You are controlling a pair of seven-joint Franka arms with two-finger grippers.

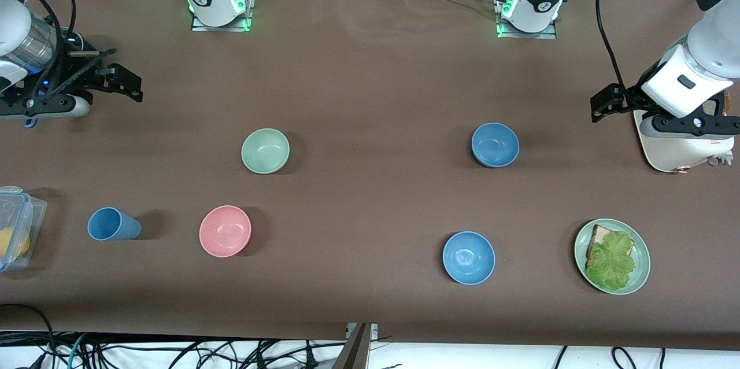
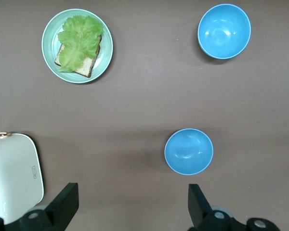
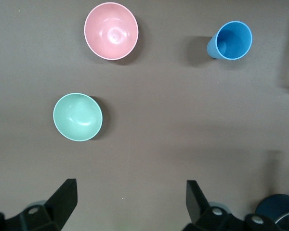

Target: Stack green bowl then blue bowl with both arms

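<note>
The pale green bowl (image 1: 265, 151) (image 3: 77, 117) sits upright and empty toward the right arm's end of the table. The dull blue bowl (image 1: 495, 144) (image 2: 189, 151) sits upright and empty toward the left arm's end, about as far from the front camera as the green bowl. My right gripper (image 1: 81, 88) (image 3: 131, 199) hangs open over bare table at its own end, apart from the green bowl. My left gripper (image 1: 627, 104) (image 2: 132, 202) hangs open at its own end, beside a white container, apart from the blue bowl. Neither gripper holds anything.
A pink bowl (image 1: 225, 231) and a blue cup (image 1: 113, 224) stand nearer the front camera than the green bowl. A brighter blue bowl (image 1: 469, 257), a green plate (image 1: 640, 276) with bread and lettuce, a white container (image 1: 673, 149) and a clear plastic box (image 1: 17, 224) are also here.
</note>
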